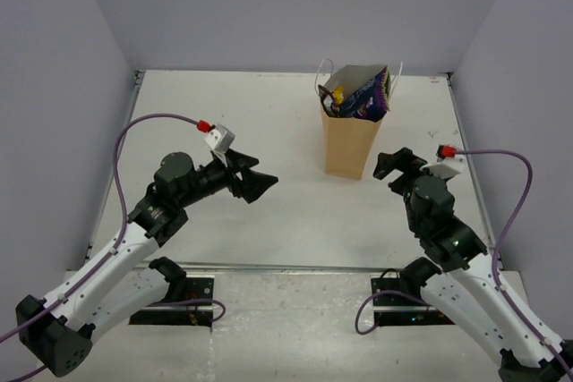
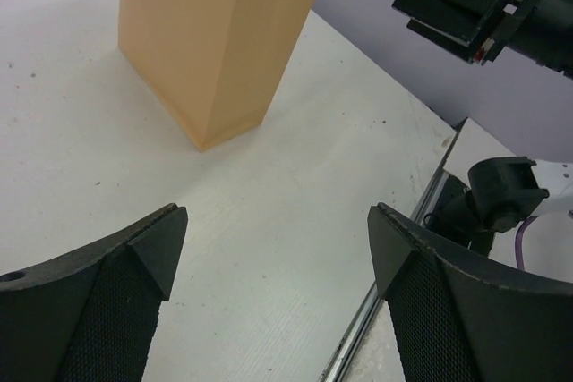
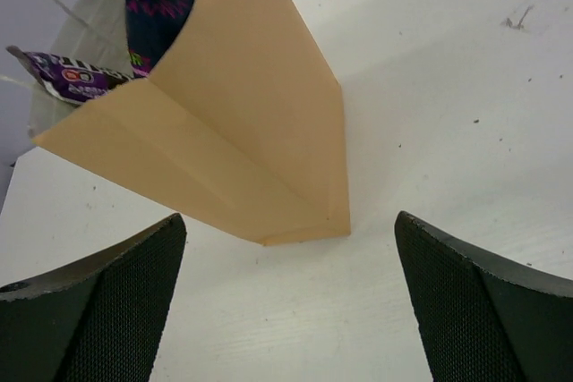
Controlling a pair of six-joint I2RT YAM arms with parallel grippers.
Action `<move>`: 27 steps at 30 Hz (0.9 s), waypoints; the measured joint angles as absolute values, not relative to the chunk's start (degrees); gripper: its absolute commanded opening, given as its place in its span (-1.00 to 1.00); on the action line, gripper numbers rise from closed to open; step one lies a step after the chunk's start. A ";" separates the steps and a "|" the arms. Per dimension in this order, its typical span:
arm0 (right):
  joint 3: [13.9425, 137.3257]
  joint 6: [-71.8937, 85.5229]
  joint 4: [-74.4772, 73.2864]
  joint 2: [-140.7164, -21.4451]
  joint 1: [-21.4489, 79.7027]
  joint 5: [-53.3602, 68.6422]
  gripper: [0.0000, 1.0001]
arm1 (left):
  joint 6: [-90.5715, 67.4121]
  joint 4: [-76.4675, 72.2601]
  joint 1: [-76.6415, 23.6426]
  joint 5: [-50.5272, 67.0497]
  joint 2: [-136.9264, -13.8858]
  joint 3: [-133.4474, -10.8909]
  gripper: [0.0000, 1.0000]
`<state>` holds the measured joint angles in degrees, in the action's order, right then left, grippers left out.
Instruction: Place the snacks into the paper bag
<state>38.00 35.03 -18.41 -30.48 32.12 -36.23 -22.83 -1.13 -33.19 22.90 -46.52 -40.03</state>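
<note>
Both arms sit on the near side of the paper bag (image 1: pixel 347 148), with white table (image 1: pixel 269 221) between each gripper and the bag. The left gripper (image 1: pixel 261 182) is left of the bag and well apart from it, jaws spread, holding nothing. The right gripper (image 1: pixel 389 165) is just right of the bag's base and not touching, jaws spread wide, holding nothing. A purple cable (image 1: pixel 515 185) loops off each wrist, away from the bag. The bag stands upright with its mouth open. Inside, a large purple chip bag (image 1: pixel 372 94) pokes above the rim and a yellow packet (image 1: pixel 338 94) shows at the rim's left. Deeper contents are hidden.
</note>
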 measured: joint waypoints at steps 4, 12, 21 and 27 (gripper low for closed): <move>34.96 39.51 -19.75 -32.03 32.12 -36.03 0.98 | -22.04 -1.02 -33.19 21.82 -45.98 -37.52 0.89; 32.14 44.14 -19.03 -35.00 32.12 -35.75 0.98 | -21.87 -0.60 -33.19 18.35 -43.75 -35.05 1.00; 29.23 46.85 -18.22 -35.09 32.12 -35.00 0.98 | -21.89 -0.62 -33.19 16.62 -40.99 -34.70 1.00; 28.60 47.57 -18.09 -34.30 32.12 -35.05 0.98 | -21.91 -0.64 -33.19 16.43 -41.74 -34.70 1.00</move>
